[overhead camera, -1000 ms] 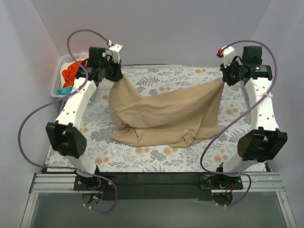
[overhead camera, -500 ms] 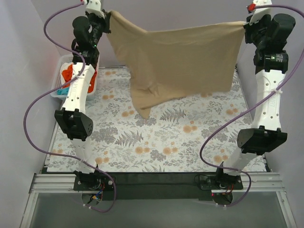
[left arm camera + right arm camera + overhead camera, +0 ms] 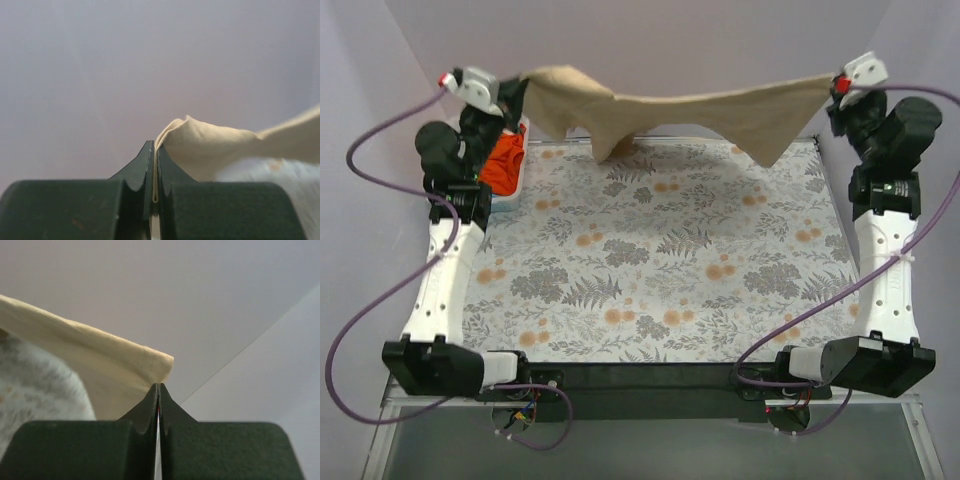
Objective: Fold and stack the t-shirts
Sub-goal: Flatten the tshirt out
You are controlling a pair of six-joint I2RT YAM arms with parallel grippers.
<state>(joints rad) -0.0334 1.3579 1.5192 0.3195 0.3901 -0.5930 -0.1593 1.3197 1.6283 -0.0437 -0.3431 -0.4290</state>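
Note:
A large tan t-shirt (image 3: 680, 108) hangs stretched high above the floral table, near its far edge, held by both arms. My left gripper (image 3: 525, 85) is shut on its left corner; the tan cloth (image 3: 210, 147) is pinched between the dark fingers (image 3: 170, 167). My right gripper (image 3: 832, 88) is shut on the right corner, where the tan cloth (image 3: 100, 357) leaves the closed fingers (image 3: 167, 405) leftward. An orange t-shirt (image 3: 502, 160) lies in the basket behind the left arm.
A white lattice basket (image 3: 517, 172) stands at the table's far left, mostly hidden by the left arm. The floral table cover (image 3: 660, 260) spreads below the hanging shirt. Purple cables loop beside both arms. Grey walls close in on three sides.
Both arms have lifted the tan t-shirt off the table and raised it high, swinging it up toward level. It now spans between the two grippers as a stretched band.

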